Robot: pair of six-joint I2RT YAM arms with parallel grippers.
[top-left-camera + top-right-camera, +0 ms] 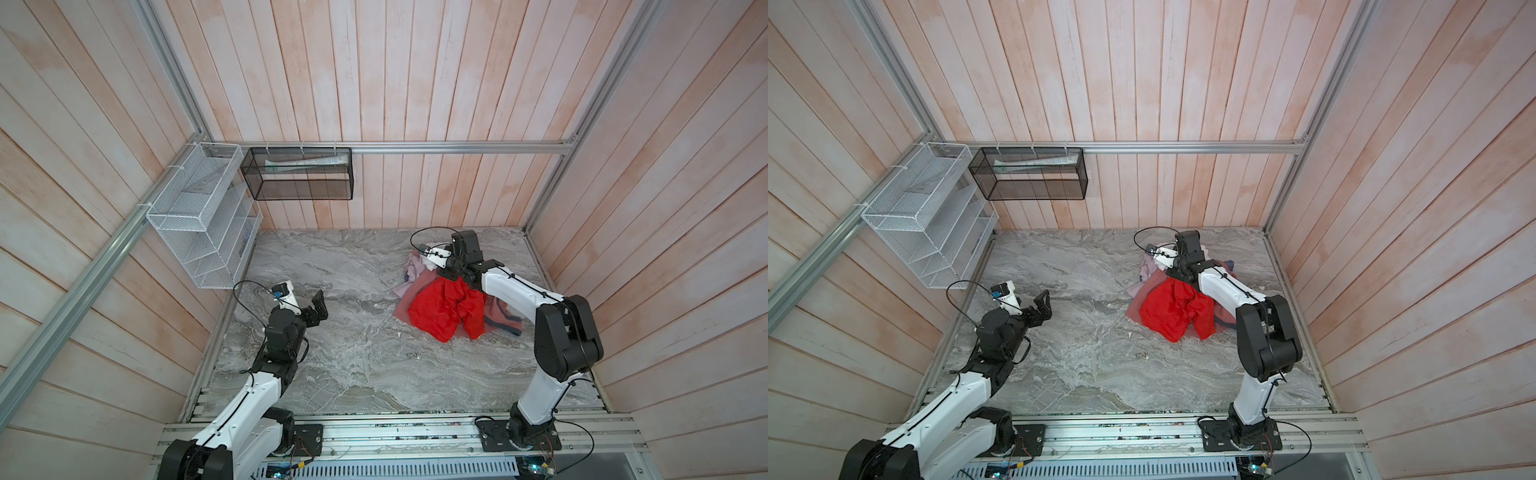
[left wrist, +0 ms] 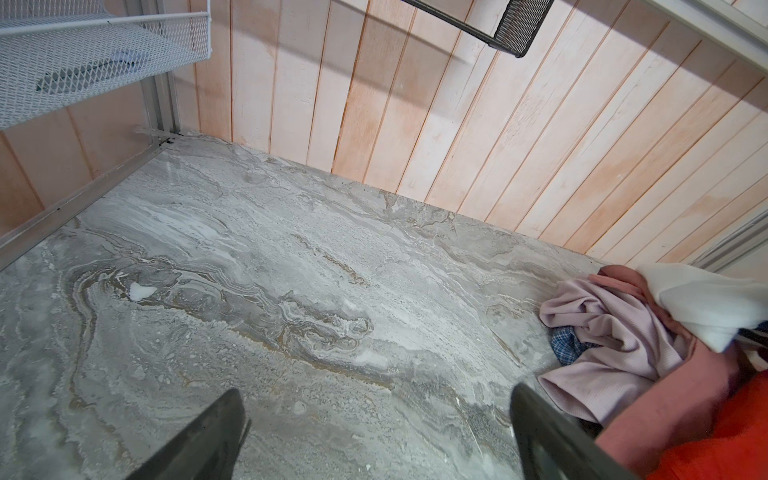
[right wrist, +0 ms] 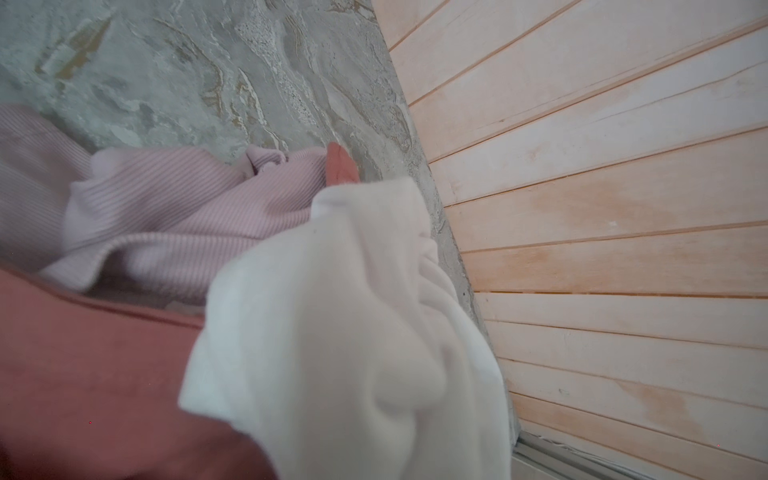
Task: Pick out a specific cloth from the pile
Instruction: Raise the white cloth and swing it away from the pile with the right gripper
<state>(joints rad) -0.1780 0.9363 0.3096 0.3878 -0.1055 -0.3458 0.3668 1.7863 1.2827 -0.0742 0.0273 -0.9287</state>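
Right wrist view showed the cloth (image 3: 340,332) bunched close before the right claw (image 1: 445,271); its grip I couldn't tell. Left claw (image 2: 376,390) hung open, empty, away from the pile (image 1: 446,309).

White cloth (image 3: 345,332) crumpled, soft, at far edge of mixed pile (image 1: 446,307)

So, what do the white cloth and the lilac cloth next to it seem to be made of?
The white cloth: probably a soft fleece or brushed knit, matte; rounded puffy folds, no visible weave. The lilac cloth: ribbed knit, matte; fine parallel ribs show.
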